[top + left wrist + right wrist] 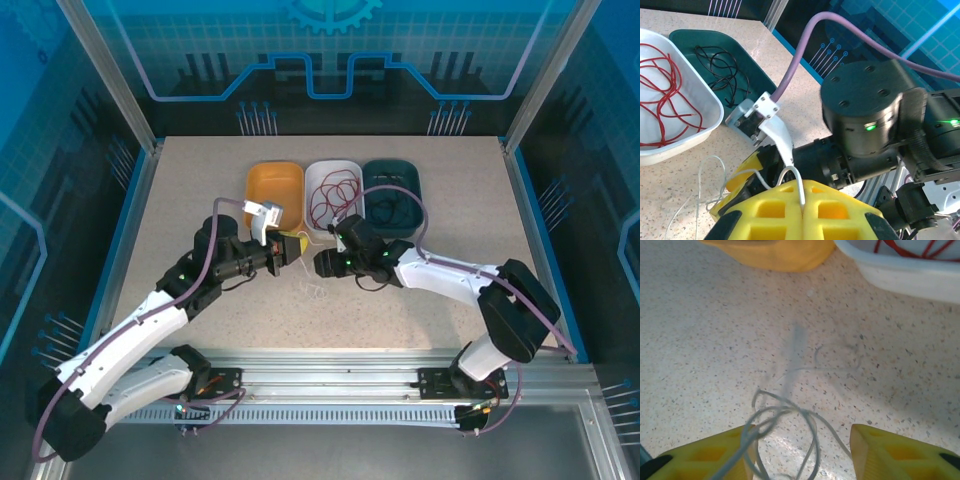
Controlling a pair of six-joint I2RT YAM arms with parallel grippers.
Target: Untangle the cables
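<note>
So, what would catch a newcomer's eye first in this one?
The two arms meet nose to nose at mid-table: the left pincer is shut on a pale cable, and the right pincer stands open with pale loops between its fingers. Behind them three bins sit in a row: an orange bin, a white bin holding red cables, and a dark green bin holding black cables.
</note>
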